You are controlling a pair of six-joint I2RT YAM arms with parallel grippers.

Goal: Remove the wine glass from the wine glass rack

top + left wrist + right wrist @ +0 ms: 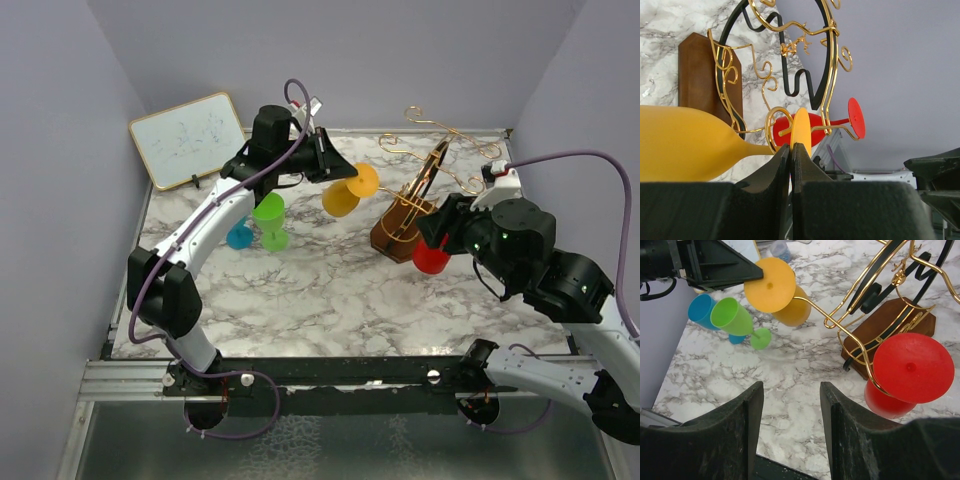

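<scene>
- Step in hand: the yellow wine glass (685, 145) is gripped by its foot. Removal from the wine glass rack (700, 75) is judged not yet done.
- Left gripper (791, 149): the jaws are closed to a narrow slit on the rim of the foot disc, which is seen edge-on between the fingertips.
- Task object: the stem is seated in a gold wire hook just ahead of the left fingertips. The bowl extends to the left of that gripper and lies roughly level.
- Next move, as judged: the foot is to be drawn along the hook toward its open end while a firm grip is applied. A pull across the wire is likely to drag or tip the rack.
- Right gripper (790, 410): the jaws are set wide and nothing is held. The red wine glass (910, 370) hangs on another hook ahead and to the right of it, apart from the fingers.
- Rack contents: two glasses are carried, the yellow and the red.
- Green glass (732, 317) and blue glass (702, 310): both are located off the rack on the marble table (790, 365), ahead and to the left of the right gripper. Nothing is seen in either bowl.
- Yellow and red bowls: the mouths are turned away from the cameras, so contents cannot be told.
</scene>
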